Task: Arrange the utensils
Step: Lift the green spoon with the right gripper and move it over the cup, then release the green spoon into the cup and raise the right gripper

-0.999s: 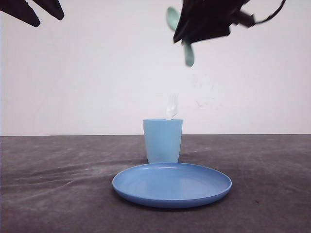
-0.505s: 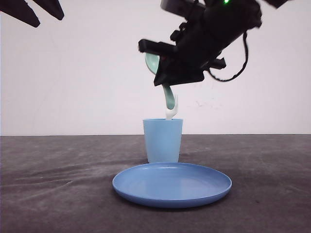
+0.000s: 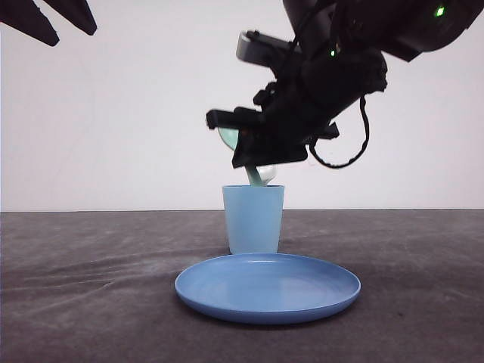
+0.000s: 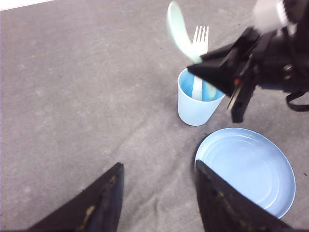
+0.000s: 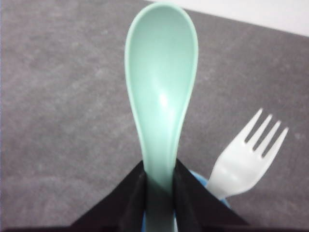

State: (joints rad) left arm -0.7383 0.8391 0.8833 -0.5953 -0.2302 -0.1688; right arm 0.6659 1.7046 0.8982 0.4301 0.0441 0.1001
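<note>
Right gripper (image 3: 253, 159) is clamping the spoon (image 5: 161, 92), handle seemingly entering the cup (image 3: 253, 219) beside the fork (image 5: 248, 152). Next: releasing cleanly. Left gripper (image 4: 157, 200) is idling, spread apart.

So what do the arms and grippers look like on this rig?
Both are black. The right gripper has flat, wedge-shaped fingers, a grey block on top, a looping black cable and small green and red lights. The left gripper shows two broad tapered black fingers with scuffed, yellowish edges.
</note>
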